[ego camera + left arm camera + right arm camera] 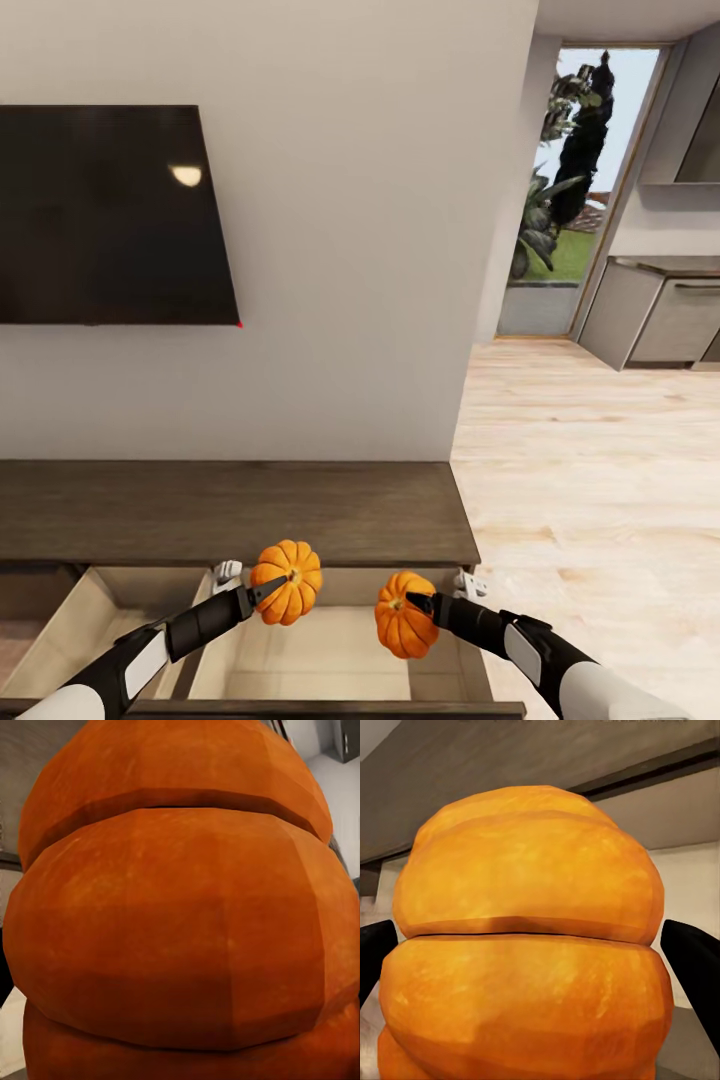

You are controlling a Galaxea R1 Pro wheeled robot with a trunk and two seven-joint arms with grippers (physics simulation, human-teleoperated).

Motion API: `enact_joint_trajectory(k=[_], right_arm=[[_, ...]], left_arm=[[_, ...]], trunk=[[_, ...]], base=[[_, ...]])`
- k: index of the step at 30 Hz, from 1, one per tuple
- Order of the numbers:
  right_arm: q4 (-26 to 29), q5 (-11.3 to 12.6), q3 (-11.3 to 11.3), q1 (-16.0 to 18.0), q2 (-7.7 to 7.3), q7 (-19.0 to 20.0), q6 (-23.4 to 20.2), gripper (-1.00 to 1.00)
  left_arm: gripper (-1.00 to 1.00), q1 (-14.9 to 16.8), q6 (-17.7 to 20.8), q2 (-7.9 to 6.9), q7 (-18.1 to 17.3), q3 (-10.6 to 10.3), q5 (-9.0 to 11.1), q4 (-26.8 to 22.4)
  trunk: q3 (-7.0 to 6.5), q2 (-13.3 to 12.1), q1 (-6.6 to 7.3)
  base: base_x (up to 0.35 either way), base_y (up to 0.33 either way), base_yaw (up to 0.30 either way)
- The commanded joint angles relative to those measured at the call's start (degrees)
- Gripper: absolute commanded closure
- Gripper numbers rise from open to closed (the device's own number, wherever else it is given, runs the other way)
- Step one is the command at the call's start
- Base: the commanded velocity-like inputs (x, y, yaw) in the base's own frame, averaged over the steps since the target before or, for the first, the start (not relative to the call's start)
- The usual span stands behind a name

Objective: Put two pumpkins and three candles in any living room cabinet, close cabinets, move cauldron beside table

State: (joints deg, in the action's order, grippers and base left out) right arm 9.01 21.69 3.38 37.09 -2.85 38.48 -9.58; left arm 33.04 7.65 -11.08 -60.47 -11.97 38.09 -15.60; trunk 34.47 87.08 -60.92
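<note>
Two ribbed orange pumpkins hang above an open drawer of the long, low cabinet [240, 510], each clamped in one of the robot's black claws. The left claw [268, 588] grips the left pumpkin [287, 581], a squat, deeply lobed globe whose dull matte skin shows faceted ridges in the left wrist view [180, 930]; it sits just in front of the cabinet's top edge, over the drawer's rear. The right claw [424, 604] holds the right pumpkin [404, 614], a shade brighter and more golden, turned so its small stem end faces up and its ribbed side faces the claw; in the right wrist view the fruit [529, 945] bulges between two dark fingertips [694, 960] pressed at its flanks. The two pumpkins are near each other but apart.

The cabinet is dark-brown wood with a visible streaked grain and a flat, plain top. Its open drawer [300, 650] is a shallow box with smooth, light tan inner walls and floor; a second tan compartment [70, 625] lies open to the left of it. The arms are sleeved in glossy white shells over black joints.

On the pale, smooth wall above the cabinet hangs a flat black television [110, 215], its glassy screen catching a small lamp reflection. To the right, light wood-plank flooring [590, 470] runs toward grey kitchen units [655, 315] and a tall glazed doorway [580, 180] with greenery beyond.
</note>
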Motion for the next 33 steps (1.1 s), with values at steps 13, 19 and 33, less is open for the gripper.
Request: enact_joint_trajectory(k=[13,19,33], right_arm=[[0.13,-0.1,-0.06,0.0,0.12,-0.06,0.57,1.0],[0.13,-0.09,0.17,0.0,0.29,-0.35,0.06,1.0],[0.13,-0.09,0.02,0.0,0.13,0.02,0.37,1.0]], left_arm=[[1.0,0.01,0.0,-0.05,0.0,0.1,0.17,0.16],[1.0,0.01,0.0,-0.04,0.02,0.1,0.22,0.22],[1.0,0.01,0.0,-0.07,0.0,0.1,0.23,0.26]], trunk=[[2.34,5.23,-2.86],[3.41,7.64,-4.18],[5.93,13.25,-7.25]], base=[[0.0,0.0,0.0],[0.0,0.0,0.0],[0.0,0.0,0.0]])
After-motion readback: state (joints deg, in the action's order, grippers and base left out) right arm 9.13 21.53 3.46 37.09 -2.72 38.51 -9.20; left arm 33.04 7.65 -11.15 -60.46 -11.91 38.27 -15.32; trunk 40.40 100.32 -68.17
